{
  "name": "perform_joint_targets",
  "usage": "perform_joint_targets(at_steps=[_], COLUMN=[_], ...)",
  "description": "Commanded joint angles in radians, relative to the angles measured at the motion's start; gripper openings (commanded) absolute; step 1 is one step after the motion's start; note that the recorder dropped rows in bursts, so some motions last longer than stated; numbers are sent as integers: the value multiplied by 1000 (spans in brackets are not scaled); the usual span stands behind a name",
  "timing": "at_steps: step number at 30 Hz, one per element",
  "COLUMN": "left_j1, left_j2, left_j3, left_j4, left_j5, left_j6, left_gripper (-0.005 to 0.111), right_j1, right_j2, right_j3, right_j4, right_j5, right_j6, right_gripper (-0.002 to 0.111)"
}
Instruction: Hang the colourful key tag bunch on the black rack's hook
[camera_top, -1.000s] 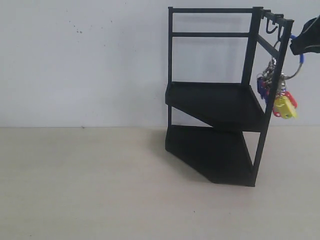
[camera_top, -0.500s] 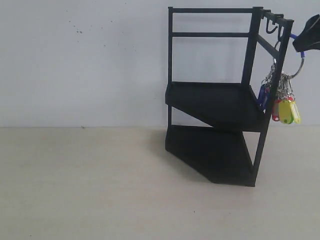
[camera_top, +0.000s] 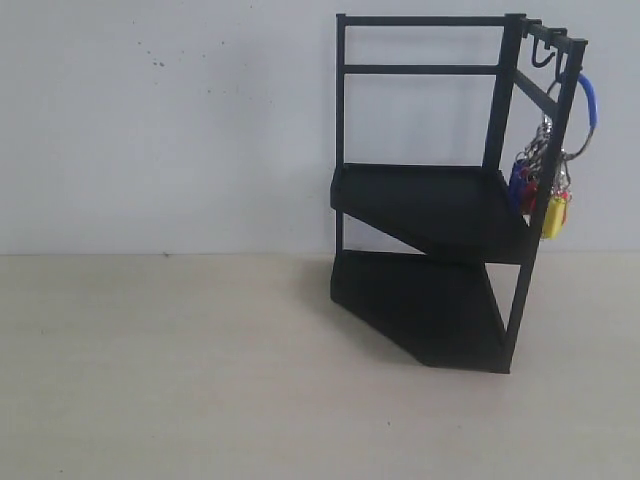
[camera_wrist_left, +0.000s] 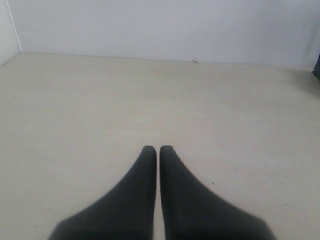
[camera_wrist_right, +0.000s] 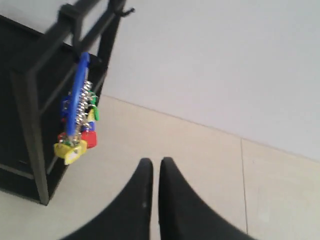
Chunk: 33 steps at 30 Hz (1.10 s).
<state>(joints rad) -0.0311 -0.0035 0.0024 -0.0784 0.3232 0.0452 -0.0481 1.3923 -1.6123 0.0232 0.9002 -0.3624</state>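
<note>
The black rack (camera_top: 430, 210) stands on the table at the right. The colourful key tag bunch (camera_top: 545, 195) hangs free by its blue-sleeved ring (camera_top: 590, 100) from the top side rail beside the front post. I cannot make out the hook that bears it. An empty hook (camera_top: 541, 58) shows further back on that rail. Neither gripper appears in the exterior view. In the right wrist view the bunch (camera_wrist_right: 77, 125) dangles from the rack (camera_wrist_right: 30, 100), and my right gripper (camera_wrist_right: 152, 161) is shut, empty and well apart from it. My left gripper (camera_wrist_left: 158, 149) is shut over bare table.
The pale wooden table (camera_top: 160, 370) stretches left of the rack, with a white wall (camera_top: 170, 120) behind it. A seam in the table (camera_wrist_right: 243, 175) runs past the right gripper.
The right gripper let go of the blue ring and drew back out of the exterior view to the right. The bunch swung in toward the rack post and hangs by itself.
</note>
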Motion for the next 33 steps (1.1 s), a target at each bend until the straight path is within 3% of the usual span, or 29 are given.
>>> perform_joint_targets(at_steps=[1,6,16,20,33], left_j1=[3,3,3,3,3], left_j2=[4,4,4,4,4], left_j3=[-2,-2,-2,-2,-2], left_j4=[-7,-7,-7,-7,-7], left_j5=[-12,-12,-12,-12,-12], left_j6=[0,0,0,0,0], left_gripper=[4,4,4,4,4], right_j1=[-1,-1,-1,-1,-1], right_j2=[-45,-149,-479,-555,-581], right_j3=[-4,103,647,831,903], right_j4=[-96,-72,-70,20,70], right_j5=[163,139,-231,-272,-200], right_j6=[172,177,231,286,286], right_gripper=[0,0,0,0,0])
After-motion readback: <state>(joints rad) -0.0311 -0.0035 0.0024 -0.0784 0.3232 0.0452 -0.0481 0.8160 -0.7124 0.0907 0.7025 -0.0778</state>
